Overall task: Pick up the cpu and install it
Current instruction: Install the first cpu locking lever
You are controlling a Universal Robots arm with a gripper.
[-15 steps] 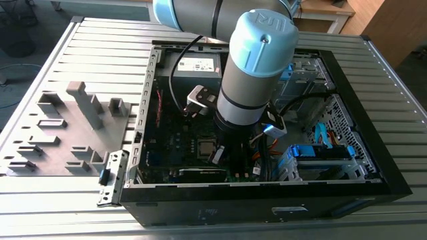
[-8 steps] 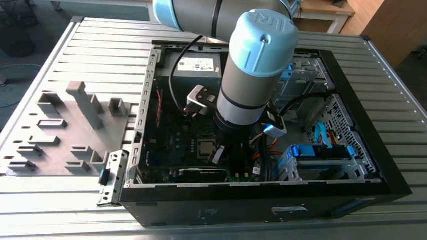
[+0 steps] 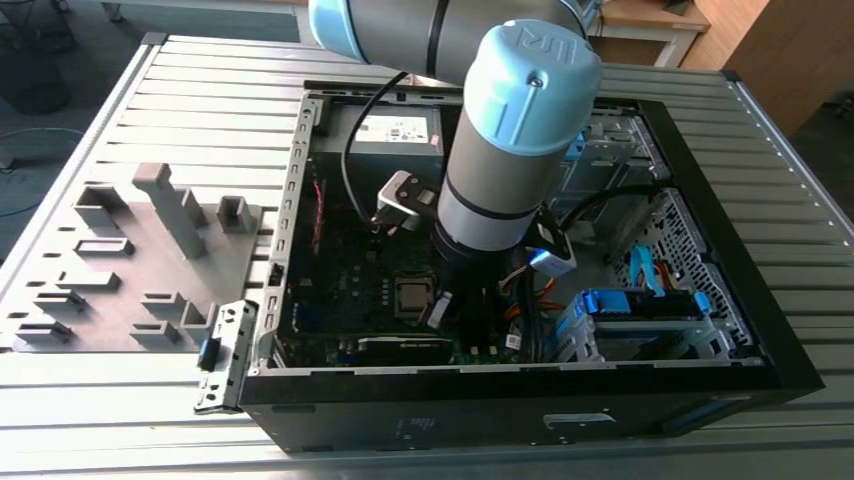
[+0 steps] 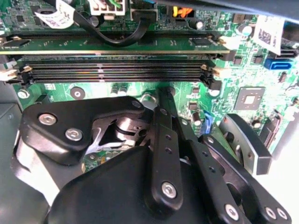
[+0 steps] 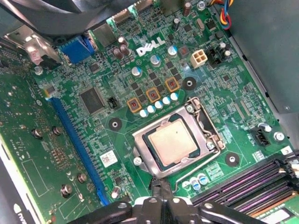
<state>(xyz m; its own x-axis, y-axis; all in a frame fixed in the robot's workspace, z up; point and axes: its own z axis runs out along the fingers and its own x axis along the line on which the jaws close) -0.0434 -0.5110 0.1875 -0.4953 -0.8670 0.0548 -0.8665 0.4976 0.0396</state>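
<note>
In the exterior view, my grey-and-pale-blue arm (image 3: 514, 150) reaches down into the open black computer case (image 3: 694, 390), which lies on the ribbed metal table (image 3: 200, 90). My black gripper (image 3: 445, 308) hangs low over the green motherboard (image 3: 350, 290), just to the exterior view's right of the silver-framed socket (image 3: 408, 296). To the exterior view's left of the case sits a grey fixture tray with upright blocks (image 3: 134, 260).

In the first wrist view, the small flat square cpu (image 5: 173, 141) with its pale metal top already lies inside the socket frame (image 5: 174, 139), which sits around it on the board. My gripper (image 5: 161, 189) comes to 1 narrow point, fingers pressed together and pinching nothing, right at the socket's edge, near its thin latch lever (image 5: 198, 165).

In the second wrist view, my gripper linkage (image 4: 163, 154) stands just in front of the 2 long dark memory slots (image 4: 117, 71).

My worry: I cannot tell whether the chip is fully seated or the frame locked. A tip pushed down off-line could slip onto the chip's top, tilt it in its seat, or scrape the small capacitors (image 5: 196, 182) close by.
</note>
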